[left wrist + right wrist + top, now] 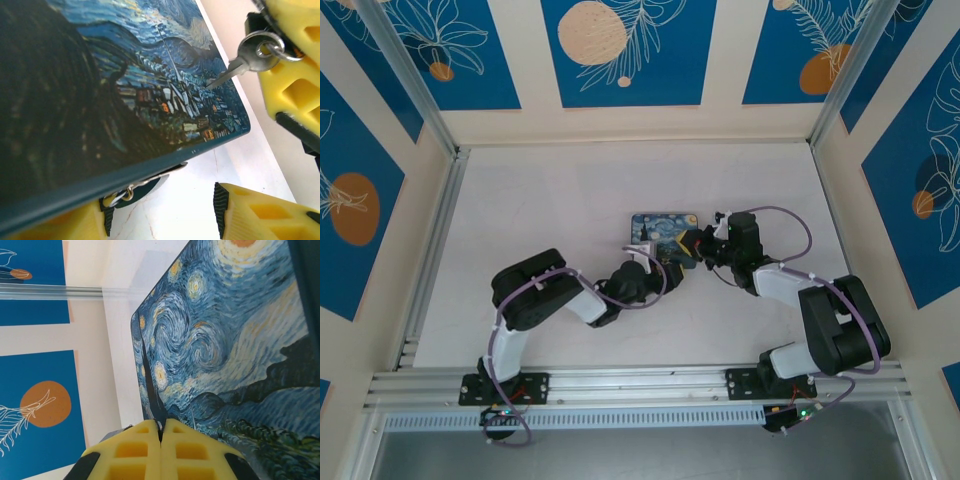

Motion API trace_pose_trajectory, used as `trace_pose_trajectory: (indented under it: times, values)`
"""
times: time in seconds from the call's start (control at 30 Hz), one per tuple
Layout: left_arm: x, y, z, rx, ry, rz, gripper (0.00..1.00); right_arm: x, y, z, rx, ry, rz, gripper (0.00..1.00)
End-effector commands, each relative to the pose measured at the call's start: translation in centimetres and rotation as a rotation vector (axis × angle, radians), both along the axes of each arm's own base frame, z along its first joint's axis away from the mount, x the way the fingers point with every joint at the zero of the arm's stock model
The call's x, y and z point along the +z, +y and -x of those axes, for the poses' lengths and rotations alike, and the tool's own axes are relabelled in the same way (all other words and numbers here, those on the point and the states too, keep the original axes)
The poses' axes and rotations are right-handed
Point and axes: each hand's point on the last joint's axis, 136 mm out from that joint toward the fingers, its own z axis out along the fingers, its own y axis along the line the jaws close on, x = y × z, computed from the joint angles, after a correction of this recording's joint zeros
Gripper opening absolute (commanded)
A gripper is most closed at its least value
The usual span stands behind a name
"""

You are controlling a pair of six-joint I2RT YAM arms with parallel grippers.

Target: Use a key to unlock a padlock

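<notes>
The Starry-Night box (663, 230) lies mid-table, and both grippers meet at its near right corner. In the left wrist view the box's (100, 100) metal latch sits under its lower edge, over a dark teal part of the box. My left gripper (160, 217) is open, with the latch beside its left finger (75, 225) and the right finger (260, 210) well apart. The silvery key (245, 62) on a ring sticks out of my right gripper's yellow fingers (295, 75), its tip over the box lid. My right gripper (161, 432) is shut.
The white table (550, 200) is fenced by an aluminium rail (430, 250) along the near edge and blue-and-cream patterned walls (620, 50) on the other three sides. Both arms bend inward from their bases at the near edge.
</notes>
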Motion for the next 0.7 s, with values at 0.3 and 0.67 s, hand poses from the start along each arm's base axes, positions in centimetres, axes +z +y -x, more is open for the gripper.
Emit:
trace_pose_trajectory:
  times: [0.3,0.67]
  values:
    - [1.4,-0.8,-0.7,0.099,0.010,0.133,0.57,-1.0,-0.5,0.1,0.012,0.007,0.009,0.00]
    - [1.5,-2.6,0.2,0.108,0.019,0.146,0.50,-1.2,-0.5,0.1,0.013,0.010,0.005,0.00]
